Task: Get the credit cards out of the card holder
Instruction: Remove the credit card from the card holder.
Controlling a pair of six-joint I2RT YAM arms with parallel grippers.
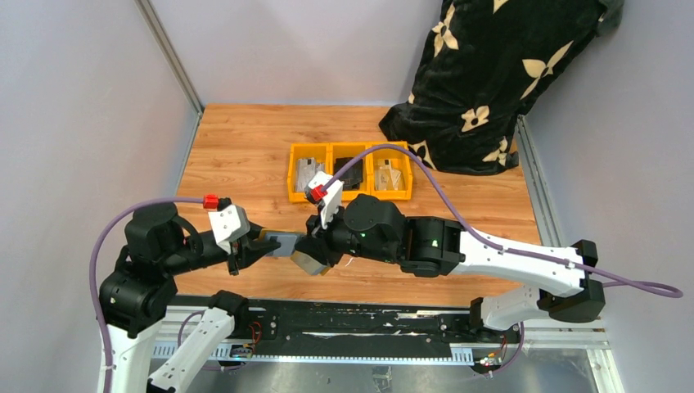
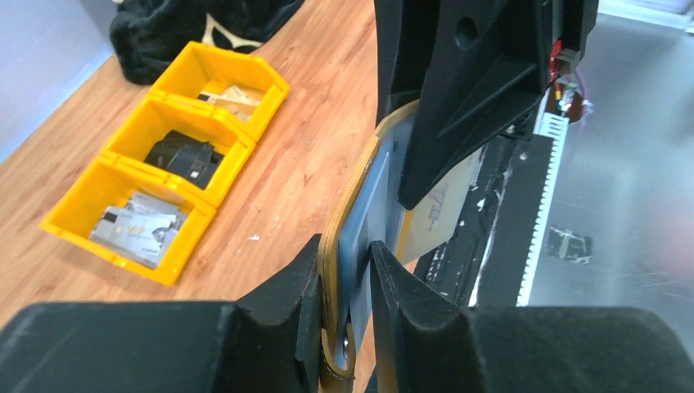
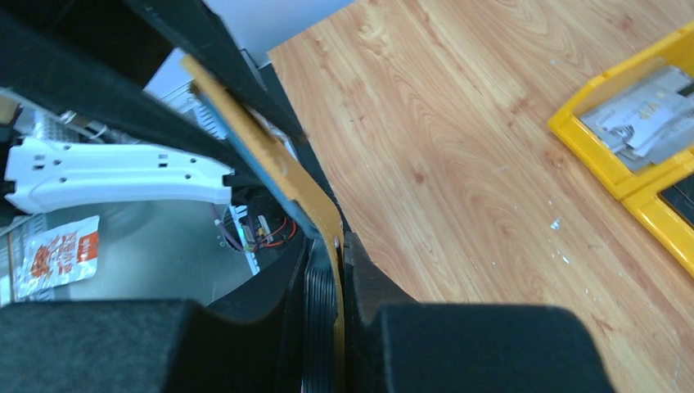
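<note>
The mustard-tan card holder (image 1: 309,263) hangs open above the table's near edge, held between both grippers. My left gripper (image 1: 260,246) is shut on one flap. In the left wrist view (image 2: 344,286) its fingers clamp the tan edge (image 2: 350,192) together with a blue-grey layer (image 2: 362,229); I cannot tell whether that is a card or the lining. A pale printed card face (image 2: 438,209) shows beneath the right gripper's black finger. My right gripper (image 1: 316,250) is shut on the other flap, and its wrist view (image 3: 340,270) shows the tan leather (image 3: 278,164) pinched between the pads.
A row of three orange-yellow bins (image 1: 294,173) stands mid-table. The left bin holds silvery cards (image 2: 135,229) and the middle one black cards (image 2: 184,155). A black floral cloth (image 1: 491,74) lies at the back right. The black base rail (image 1: 352,323) runs along the near edge.
</note>
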